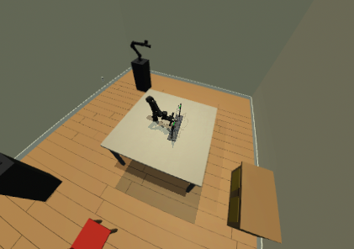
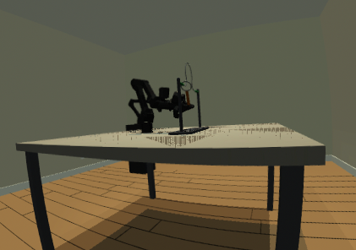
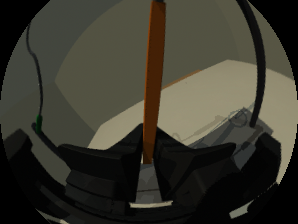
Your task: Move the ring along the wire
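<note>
Right now the end effector (image 3: pixel 149 163) is clamped on the orange handle (image 3: pixel 154 76), ring (image 2: pixel 186 85) up at a green wire end beside a post (image 2: pixel 179 103) on the table (image 2: pixel 240 141), so next, I judge, comes careful carrying along the grey loop (image 2: pixel 188 73).

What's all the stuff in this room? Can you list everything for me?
Table: one, pale top, dark legs, middle of the wooden floor.
Posts: two, dark, upright on a dark base on the table.
Wire: one, thin grey loop between the posts, green near each post.
Ring: one, at the green part by a post.
Handle: one, orange, hanging below the ring.
Pedestal: one, black, by the far wall, a small arm on top.
Black box: one, floor edge.
Red stool or chair: one, floor.
Cabinet: one, brown, by the wall.
Robot arm: one, black, on the table.
Gripper: one, black, shut on the handle.
</note>
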`<state>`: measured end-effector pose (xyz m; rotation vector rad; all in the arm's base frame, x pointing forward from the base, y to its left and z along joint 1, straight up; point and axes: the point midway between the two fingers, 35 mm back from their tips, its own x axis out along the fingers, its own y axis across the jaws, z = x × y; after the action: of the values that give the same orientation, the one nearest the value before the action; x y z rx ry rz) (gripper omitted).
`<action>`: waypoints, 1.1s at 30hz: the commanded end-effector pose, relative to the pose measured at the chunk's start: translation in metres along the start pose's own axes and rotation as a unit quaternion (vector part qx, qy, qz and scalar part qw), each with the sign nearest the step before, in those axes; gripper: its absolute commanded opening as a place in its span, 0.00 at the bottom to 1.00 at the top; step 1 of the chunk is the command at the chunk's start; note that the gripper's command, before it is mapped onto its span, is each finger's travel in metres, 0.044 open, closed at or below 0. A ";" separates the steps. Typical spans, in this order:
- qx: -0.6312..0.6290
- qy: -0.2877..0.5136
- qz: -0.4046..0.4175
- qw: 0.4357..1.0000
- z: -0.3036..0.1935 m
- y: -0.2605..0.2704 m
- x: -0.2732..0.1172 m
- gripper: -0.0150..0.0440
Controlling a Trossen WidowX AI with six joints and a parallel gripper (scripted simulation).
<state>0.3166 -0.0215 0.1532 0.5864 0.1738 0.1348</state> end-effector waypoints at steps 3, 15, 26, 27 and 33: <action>0.038 0.024 0.012 0.999 0.004 0.018 -0.007 0.00; 0.123 0.085 0.033 0.988 0.010 0.046 -0.025 0.00; 0.202 0.145 0.063 0.966 0.022 0.071 -0.042 0.00; 0.208 0.150 0.066 0.964 0.023 0.073 -0.044 0.00; 0.243 0.177 0.083 0.950 0.031 0.083 -0.052 0.00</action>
<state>0.2695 0.0202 0.2193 1.0342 0.4988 0.3380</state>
